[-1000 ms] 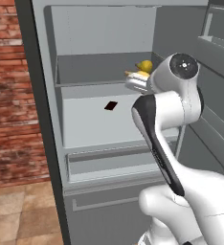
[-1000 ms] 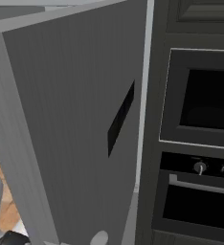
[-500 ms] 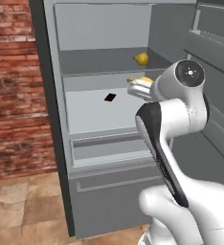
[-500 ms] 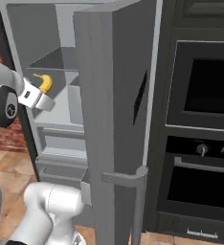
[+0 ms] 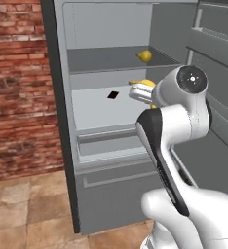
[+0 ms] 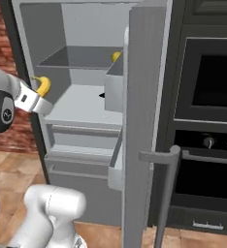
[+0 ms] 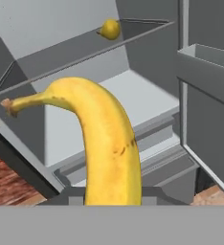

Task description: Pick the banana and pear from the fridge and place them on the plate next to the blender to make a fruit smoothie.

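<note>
My gripper [image 5: 141,93] is shut on the banana [image 7: 106,141], a slim curved yellow fruit with small brown flecks. I hold it in front of the open grey fridge [image 5: 101,141], level with the middle shelf. In the right base view the banana [image 6: 42,85] sticks up from the gripper [image 6: 37,98] at the fridge's left side. The pear [image 5: 144,56], small and rounded, lies on the upper shelf towards the right. It sits far behind the banana as the pear [image 7: 110,28], and the door partly hides the pear [image 6: 116,56]. The plate and the blender are out of view.
The fridge door [image 6: 145,121] stands open on the right, its shelves facing the compartment. A small flat black item [image 5: 113,95] lies on the middle shelf. A dark built-in oven [image 6: 210,82] stands right of the fridge and a brick wall [image 5: 18,87] on its left.
Both base views have shifted, so the base has driven and the fridge looks farther off. The gripper has come back out from the upper shelf, still holding the banana. The pear has stayed put.
</note>
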Tool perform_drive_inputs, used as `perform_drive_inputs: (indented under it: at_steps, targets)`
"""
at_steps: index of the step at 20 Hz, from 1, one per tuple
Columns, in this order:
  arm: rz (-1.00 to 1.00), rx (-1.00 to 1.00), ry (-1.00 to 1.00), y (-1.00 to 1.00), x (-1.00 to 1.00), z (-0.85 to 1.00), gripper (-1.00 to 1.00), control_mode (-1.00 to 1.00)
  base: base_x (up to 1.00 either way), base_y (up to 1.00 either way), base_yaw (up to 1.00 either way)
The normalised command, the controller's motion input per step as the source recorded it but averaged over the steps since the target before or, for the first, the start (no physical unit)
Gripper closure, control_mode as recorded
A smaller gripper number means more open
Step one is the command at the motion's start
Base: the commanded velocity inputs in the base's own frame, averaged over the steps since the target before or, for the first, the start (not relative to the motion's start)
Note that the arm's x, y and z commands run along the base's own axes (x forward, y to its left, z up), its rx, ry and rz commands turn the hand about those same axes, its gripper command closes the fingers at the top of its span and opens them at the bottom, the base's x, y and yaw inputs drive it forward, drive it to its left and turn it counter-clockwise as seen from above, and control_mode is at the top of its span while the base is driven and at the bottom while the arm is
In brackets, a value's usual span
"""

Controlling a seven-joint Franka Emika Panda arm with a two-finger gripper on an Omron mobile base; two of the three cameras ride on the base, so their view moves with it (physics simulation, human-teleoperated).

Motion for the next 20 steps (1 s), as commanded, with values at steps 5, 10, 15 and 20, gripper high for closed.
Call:
perform_drive_inputs:
  at_steps: [5,10,15,20]
  targets:
    - [0.0,0.0,0.0,0.0,0.0,0.0,1.0,1.0,-0.1,0.95,-0.3]
    - [0.0,0.0,0.0,0.0,0.0,0.0,1.0,1.0,0.38,0.95,-0.04]
    - [0.0,0.0,0.0,0.0,0.0,0.0,1.0,1.0,-0.12,0.6,-0.68]
    - [0.0,0.0,0.0,0.0,0.0,0.0,1.0,1.0,-0.25,0.4,-0.82]
